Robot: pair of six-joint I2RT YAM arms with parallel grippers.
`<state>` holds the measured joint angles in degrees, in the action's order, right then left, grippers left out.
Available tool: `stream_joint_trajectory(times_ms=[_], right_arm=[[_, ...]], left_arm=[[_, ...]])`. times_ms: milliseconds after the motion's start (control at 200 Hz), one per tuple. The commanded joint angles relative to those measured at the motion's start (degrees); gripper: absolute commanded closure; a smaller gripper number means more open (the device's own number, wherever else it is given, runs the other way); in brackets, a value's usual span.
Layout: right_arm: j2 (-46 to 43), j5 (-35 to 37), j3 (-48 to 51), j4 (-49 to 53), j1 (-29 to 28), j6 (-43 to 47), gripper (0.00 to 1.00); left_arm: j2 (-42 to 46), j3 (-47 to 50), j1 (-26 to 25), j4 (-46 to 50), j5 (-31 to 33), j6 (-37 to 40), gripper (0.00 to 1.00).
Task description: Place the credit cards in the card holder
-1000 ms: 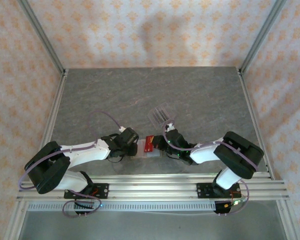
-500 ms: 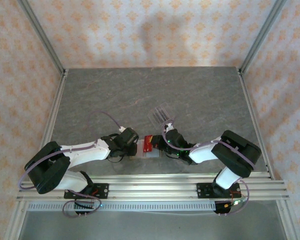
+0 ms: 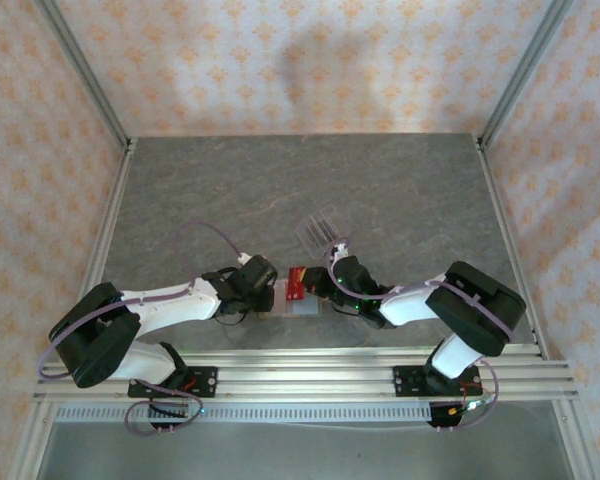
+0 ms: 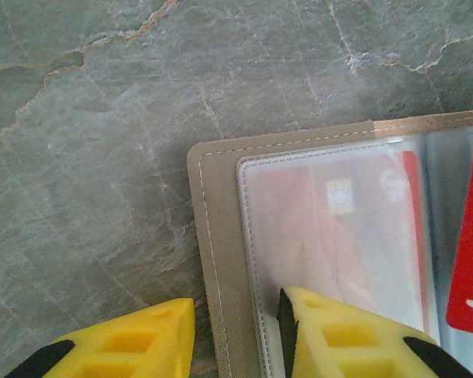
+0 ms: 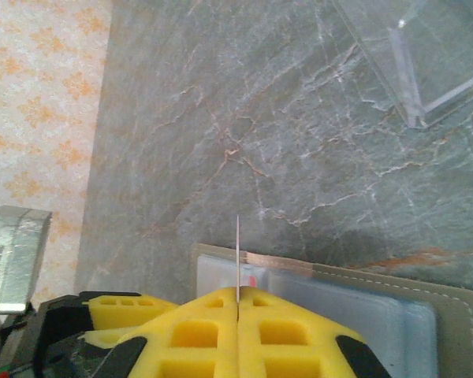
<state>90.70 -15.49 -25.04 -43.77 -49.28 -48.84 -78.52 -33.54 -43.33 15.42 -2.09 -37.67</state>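
Where the two arms met at the lower centre of the top view, the left gripper (image 3: 264, 292) stood with its jaws partly apart, astride the left edge of the card holder (image 3: 298, 306). One yellow finger (image 4: 126, 346) hung over the grey table (image 4: 102, 157), the other over a clear sleeve (image 4: 299, 260) with a red chip card (image 4: 363, 205) inside. The holder lay open and flat. Further right, the right gripper (image 3: 320, 288) was clamped on a red credit card (image 3: 300, 286), held broad side up over the holder. A clear stand (image 3: 320, 228) stood just above and to the right.
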Motion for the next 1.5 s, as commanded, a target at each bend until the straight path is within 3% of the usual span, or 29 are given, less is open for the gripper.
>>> stream_joint_trajectory(times_ms=[0,981,1496], right_arm=[[-0.5,-0.4,-1.5,-0.7,0.5,0.8,1.0],[5.9,0.9,-4.1,0.4,1.5,3.5,1.0],[7.8,-3.5,-1.4,-3.2,0.4,1.9,1.0]], left_arm=[[-1.2,1.4,0.4,3.4,2.1,-0.3,0.66],[-1.4,1.5,0.4,2.9,1.6,-0.6,0.66],[-1.5,1.1,0.4,3.0,1.6,-0.6,0.66]])
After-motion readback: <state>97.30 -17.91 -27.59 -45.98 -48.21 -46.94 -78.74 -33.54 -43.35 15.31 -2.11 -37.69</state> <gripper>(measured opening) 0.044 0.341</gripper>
